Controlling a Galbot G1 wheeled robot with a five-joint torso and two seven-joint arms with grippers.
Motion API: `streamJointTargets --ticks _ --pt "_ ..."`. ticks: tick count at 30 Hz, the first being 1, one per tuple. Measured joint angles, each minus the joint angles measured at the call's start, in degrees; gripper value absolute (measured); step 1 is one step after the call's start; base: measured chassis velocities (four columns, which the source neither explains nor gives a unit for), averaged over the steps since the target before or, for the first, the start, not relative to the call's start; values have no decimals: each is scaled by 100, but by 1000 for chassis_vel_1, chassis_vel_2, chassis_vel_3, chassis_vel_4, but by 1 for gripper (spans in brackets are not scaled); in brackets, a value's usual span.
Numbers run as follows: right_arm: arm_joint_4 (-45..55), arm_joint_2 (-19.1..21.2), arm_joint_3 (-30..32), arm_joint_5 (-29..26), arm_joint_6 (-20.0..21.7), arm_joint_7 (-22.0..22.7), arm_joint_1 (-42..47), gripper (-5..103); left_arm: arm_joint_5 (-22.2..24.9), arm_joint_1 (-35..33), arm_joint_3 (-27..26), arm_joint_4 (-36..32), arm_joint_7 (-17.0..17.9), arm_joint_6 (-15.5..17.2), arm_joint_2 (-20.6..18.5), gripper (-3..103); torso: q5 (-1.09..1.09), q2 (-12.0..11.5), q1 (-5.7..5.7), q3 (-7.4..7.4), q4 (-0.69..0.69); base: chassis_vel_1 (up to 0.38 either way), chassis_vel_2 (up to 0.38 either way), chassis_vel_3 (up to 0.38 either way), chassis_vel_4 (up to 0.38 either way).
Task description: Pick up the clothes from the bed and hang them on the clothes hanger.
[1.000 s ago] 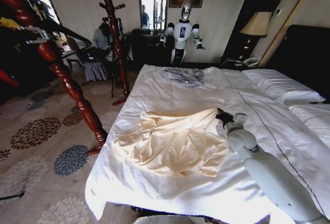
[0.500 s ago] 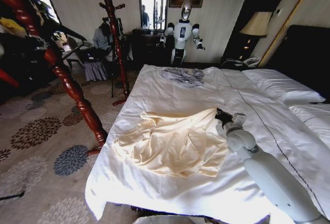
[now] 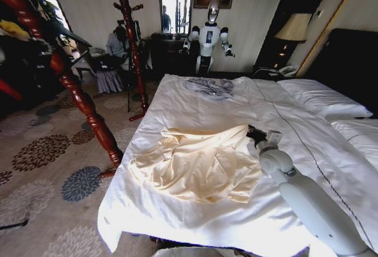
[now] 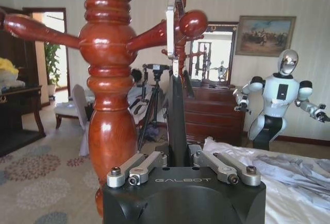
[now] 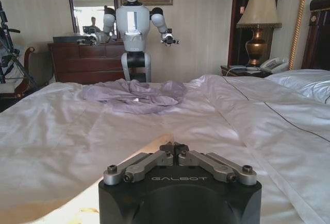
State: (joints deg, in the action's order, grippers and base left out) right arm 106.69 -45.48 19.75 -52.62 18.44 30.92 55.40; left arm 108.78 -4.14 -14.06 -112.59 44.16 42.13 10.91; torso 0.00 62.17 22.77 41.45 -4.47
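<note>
Head view: my right claw lay low on the bed, at the far right corner of the clothes. Its fingers were pressed together, touching the cream fabric's edge; I could not tell whether any cloth was pinched between them. The clothes, a pale cream-yellow shirt, lay crumpled and spread across the near half of the white sheet, towards the bed's left side. A smaller grey-blue garment lay well apart from it near the far end, and white pillows sat along the right.

Right wrist view: the right claw showed its fingertips closed tip to tip just above the sheet, with a sliver of the clothes in the near corner and the grey-blue garment beyond.

Left wrist view: my left claw was raised beside a red-brown wooden coat stand, gripping the clothes hanger edge-on between its fingers. The black body stood upright, and its silver hook reached up among the stand's pegs.
</note>
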Motion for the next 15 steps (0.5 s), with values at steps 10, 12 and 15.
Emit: streamJointTargets --ticks 10,12,15 --pt "-19 -28 -16 -41 -6 22 -37 0 -683 -322 -229 -387 -570 -221 61 16 1 0 0 0 -1 0 0 0 0" --pt "-18 -29 -6 -41 -6 26 -19 0 -847 -645 -434 -577 -760 -356 131 16 0 0 0 0 1 0 0 0 0" --pt "-15 -23 10 -41 -7 28 0 0 -935 -814 -528 -698 -895 -421 192 16 1 0 0 0 1 0 0 0 0"
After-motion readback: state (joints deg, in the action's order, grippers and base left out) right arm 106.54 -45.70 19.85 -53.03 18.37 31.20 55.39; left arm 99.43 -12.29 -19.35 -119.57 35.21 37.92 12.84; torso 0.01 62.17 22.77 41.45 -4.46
